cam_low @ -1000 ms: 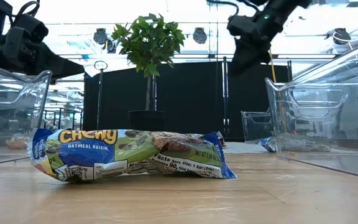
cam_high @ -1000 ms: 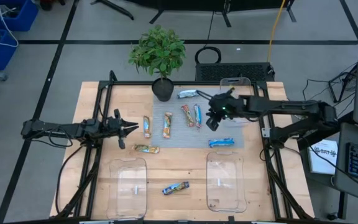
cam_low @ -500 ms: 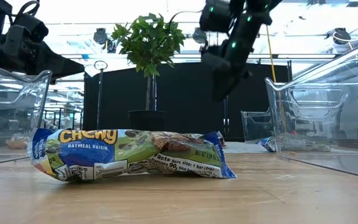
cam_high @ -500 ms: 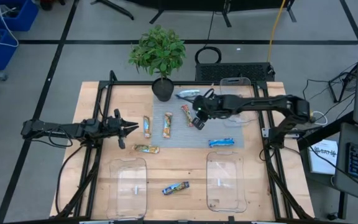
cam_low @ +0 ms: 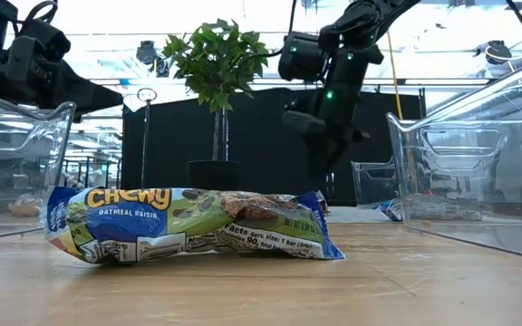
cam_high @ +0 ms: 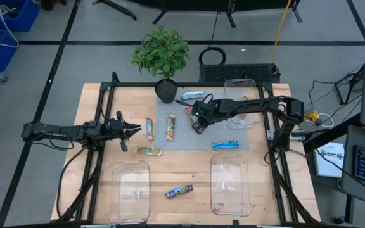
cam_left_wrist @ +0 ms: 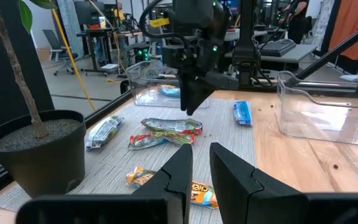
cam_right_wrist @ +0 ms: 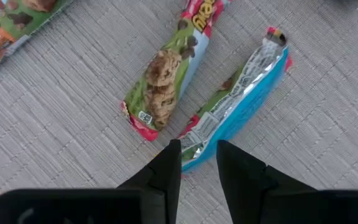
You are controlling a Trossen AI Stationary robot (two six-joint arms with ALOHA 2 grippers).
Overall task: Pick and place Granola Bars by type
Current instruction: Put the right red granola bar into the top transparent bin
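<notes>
The right gripper [cam_right_wrist: 197, 163] hangs over the grey mat [cam_high: 233, 138] with fingers slightly apart, gripping nothing — poised, I judge, to straddle the blue-edged bar [cam_right_wrist: 238, 106] lying beside the red-ended bar [cam_right_wrist: 166, 74]. The left gripper [cam_high: 134, 128] waits at the mat's edge, fingers slightly apart.

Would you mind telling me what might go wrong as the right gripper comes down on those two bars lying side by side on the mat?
The right gripper hangs open over the end of the blue bar, and the red-and-green bar lies close beside it. One finger could land on that neighbour and nudge it or pinch both. Gripping only the wrapper's crimped end may also let the shiny blue bar slip out when lifted.
</notes>
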